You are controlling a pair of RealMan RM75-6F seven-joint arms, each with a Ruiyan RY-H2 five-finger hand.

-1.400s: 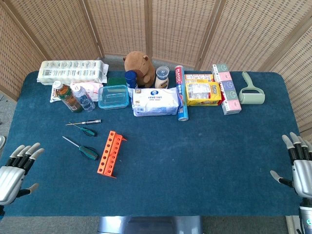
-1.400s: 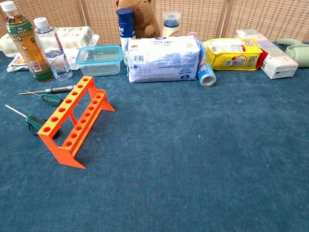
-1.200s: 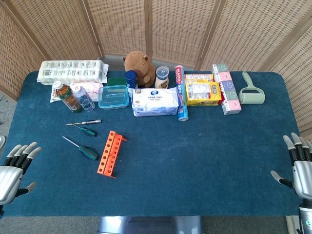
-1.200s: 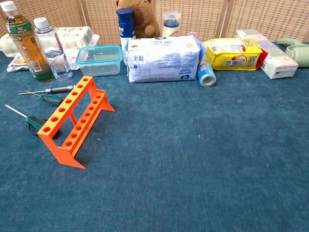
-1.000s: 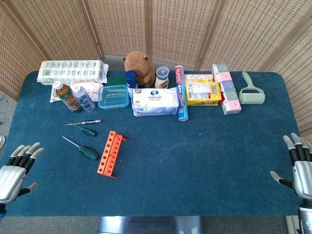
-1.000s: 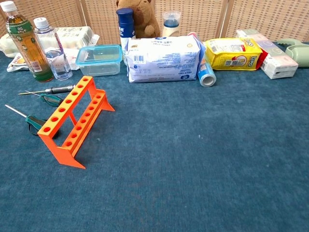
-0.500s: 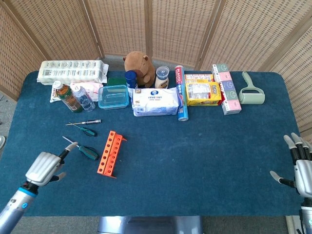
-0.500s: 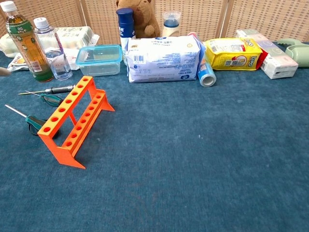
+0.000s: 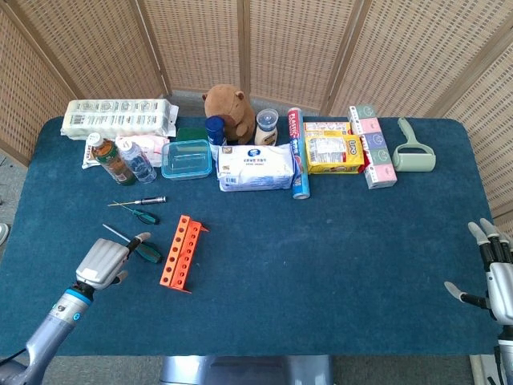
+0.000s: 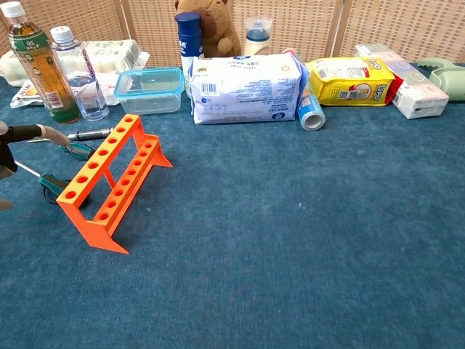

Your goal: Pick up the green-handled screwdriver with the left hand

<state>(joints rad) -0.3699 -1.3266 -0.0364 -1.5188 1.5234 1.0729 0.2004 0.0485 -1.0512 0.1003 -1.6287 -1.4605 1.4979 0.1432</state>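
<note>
Left hand (image 9: 103, 259) sits over the counter (image 9: 321, 265) just left of the orange rack (image 9: 180, 253), fingers (image 9: 141, 237) reaching toward the green-handled screwdriver (image 9: 145, 250). Fingers are apart and grasping nothing; whether a fingertip touches the tool, can't tell. In the chest view only a finger (image 10: 51, 134) and a dark bit of the hand show at the left edge.

Green-handled screwdriver lies flat on the counter, just left of the rack, handle toward the rack, shaft pointing away up-left. Chest view: handle (image 10: 51, 185) partly hidden behind the rack's near end (image 10: 109, 185).

A second, smaller green-handled screwdriver (image 9: 138, 213) and a metal-handled driver (image 9: 148, 200) lie further back from the rack, side by side.

Right hand (image 9: 497, 277) is well off to the rack's right at the counter edge, fingers spread, holding nothing.

Behind the rack: clear blue-lidded box (image 9: 187, 159), two bottles (image 9: 112, 159), wipes pack (image 9: 256, 167).
</note>
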